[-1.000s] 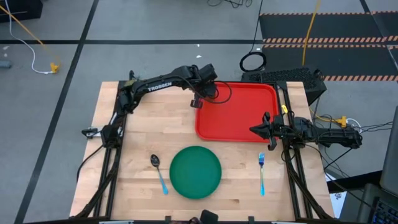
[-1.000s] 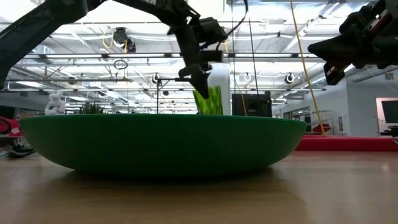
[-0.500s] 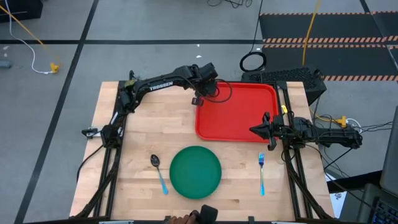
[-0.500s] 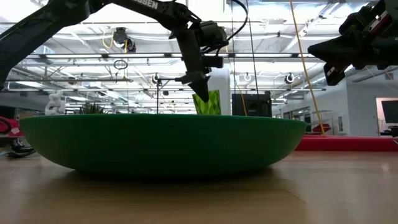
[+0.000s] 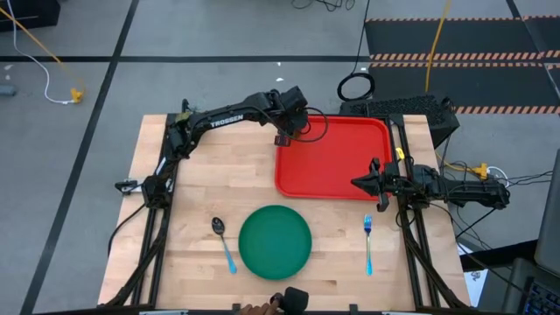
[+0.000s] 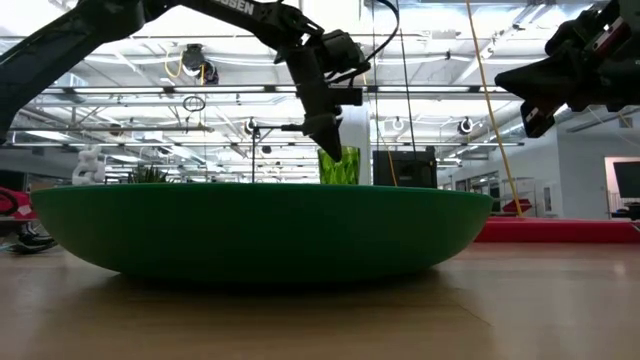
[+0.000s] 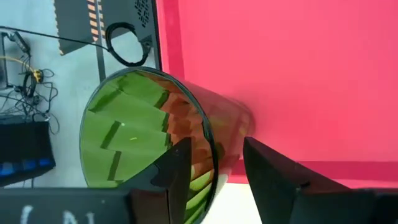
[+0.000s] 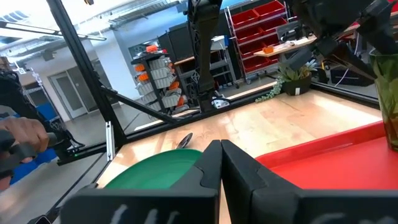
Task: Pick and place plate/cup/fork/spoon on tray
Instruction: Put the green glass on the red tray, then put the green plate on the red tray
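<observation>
Green cup (image 7: 149, 137) on tray (image 7: 292, 81); left wrist view alone shows jaws released astride rim.

Even, bright overhead light; ceiling strips glare in the low view. Shadows on the bench (image 5: 210, 188) soft and short. Plate (image 6: 260, 230) looms large, dim on its near side (foreground wood blurred). Cup (image 7: 155, 134) glows translucent, edges slightly soft.

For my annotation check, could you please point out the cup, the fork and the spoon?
cup (image 7: 134, 134), left wrist view, on its inner wall.
fork (image 5: 368, 245), high view, on its blue handle.
spoon (image 5: 218, 226), high view, on its bowl.
</observation>
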Robot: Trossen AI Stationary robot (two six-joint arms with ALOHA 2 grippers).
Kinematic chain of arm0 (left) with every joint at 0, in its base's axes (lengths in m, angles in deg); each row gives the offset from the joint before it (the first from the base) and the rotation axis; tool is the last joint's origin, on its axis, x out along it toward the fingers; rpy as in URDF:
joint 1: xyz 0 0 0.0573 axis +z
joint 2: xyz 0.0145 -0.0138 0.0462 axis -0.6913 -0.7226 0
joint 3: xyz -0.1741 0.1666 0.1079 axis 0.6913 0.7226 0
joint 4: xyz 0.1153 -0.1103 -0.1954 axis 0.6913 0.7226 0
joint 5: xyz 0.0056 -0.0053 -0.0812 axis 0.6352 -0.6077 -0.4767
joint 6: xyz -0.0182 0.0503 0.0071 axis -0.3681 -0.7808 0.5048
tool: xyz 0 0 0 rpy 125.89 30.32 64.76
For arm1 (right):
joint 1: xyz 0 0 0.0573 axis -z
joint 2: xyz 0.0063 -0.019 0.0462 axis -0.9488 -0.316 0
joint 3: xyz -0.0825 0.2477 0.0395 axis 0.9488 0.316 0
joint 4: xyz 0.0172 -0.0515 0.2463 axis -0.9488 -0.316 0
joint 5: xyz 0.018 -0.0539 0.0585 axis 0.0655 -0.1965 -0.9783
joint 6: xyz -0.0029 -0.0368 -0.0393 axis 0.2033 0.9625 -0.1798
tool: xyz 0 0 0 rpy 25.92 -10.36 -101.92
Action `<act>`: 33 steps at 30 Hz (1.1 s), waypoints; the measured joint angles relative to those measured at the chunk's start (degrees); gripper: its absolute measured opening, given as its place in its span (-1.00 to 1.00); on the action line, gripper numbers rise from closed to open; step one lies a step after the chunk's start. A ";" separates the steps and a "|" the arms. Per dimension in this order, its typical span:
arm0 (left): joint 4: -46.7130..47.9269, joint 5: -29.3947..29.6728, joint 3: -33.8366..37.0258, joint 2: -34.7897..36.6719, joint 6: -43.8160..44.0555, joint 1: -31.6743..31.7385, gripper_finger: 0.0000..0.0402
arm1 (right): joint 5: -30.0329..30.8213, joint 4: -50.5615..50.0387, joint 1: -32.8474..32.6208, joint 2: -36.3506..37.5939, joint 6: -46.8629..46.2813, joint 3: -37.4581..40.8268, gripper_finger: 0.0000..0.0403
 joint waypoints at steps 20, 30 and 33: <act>6.47 3.41 0.00 11.22 18.33 -7.73 -0.25 | -2.30 1.36 -0.09 -0.04 -5.70 0.00 -1.00; 14.06 5.27 0.00 14.14 28.33 -23.29 -0.26 | -2.92 2.64 -3.21 -6.77 -6.09 -1.05 -1.00; 12.98 8.06 -0.02 13.77 28.97 -27.88 -0.26 | -2.88 3.65 -5.30 -10.93 -5.68 -2.38 -1.00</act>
